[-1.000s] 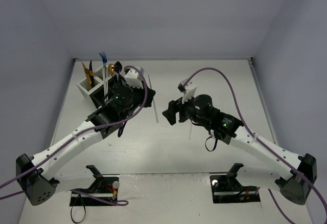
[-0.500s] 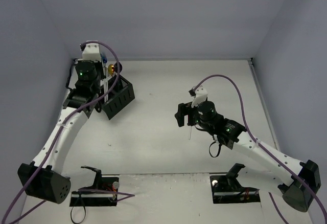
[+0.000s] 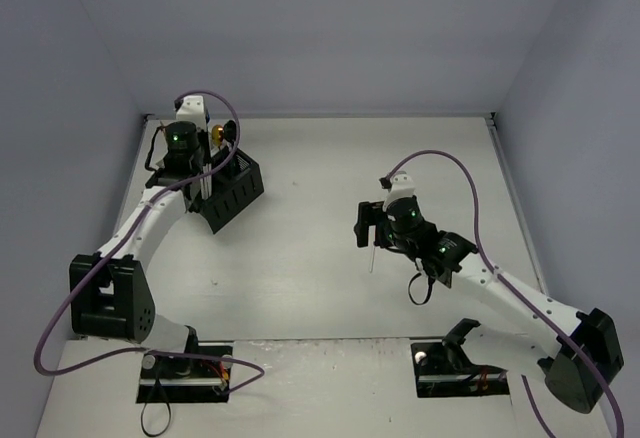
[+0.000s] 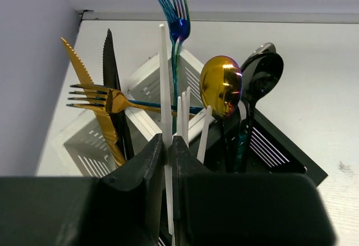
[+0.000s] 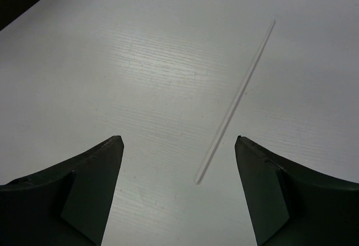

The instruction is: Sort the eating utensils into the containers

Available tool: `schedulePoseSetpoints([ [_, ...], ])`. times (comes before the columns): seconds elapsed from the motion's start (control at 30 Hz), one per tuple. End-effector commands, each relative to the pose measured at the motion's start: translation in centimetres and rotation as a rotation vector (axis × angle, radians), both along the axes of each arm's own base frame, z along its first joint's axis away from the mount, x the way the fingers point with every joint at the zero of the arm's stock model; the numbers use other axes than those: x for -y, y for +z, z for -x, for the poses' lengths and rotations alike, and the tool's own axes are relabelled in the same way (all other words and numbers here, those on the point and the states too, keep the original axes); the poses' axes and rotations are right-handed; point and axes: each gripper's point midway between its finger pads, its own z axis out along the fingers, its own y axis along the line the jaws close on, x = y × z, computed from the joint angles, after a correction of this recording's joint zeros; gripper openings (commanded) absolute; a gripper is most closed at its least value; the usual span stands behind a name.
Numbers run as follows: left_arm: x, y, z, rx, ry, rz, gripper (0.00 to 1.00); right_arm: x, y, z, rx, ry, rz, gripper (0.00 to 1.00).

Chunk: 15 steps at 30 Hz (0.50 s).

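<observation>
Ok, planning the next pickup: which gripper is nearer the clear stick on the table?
Right: right gripper hovers over the clear stick; left gripper is far off, at the bins.

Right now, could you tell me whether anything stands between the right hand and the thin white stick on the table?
Nothing visible does. The right hand hangs open above the thin white stick, which lies flat on the table with only open air between them.

Around the bins
Forks, knives and spoons stand inside them; a thin stick lies well to their right.
</observation>
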Motion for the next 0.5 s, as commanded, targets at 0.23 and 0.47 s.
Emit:
schedulePoseSetpoints([
  [0.23, 0.2, 6.5, 4.2, 0.168, 0.034, 0.148, 0.64, 0.8, -4.9, -2.1, -0.157, -0.159, 0.063, 0.76],
  [0.47, 1.0, 9.0, 10.7, 0.057, -0.014, 0.205, 0.7, 1.6, -8.6, -2.4, -0.279, -0.245, 0.147, 0.63],
])
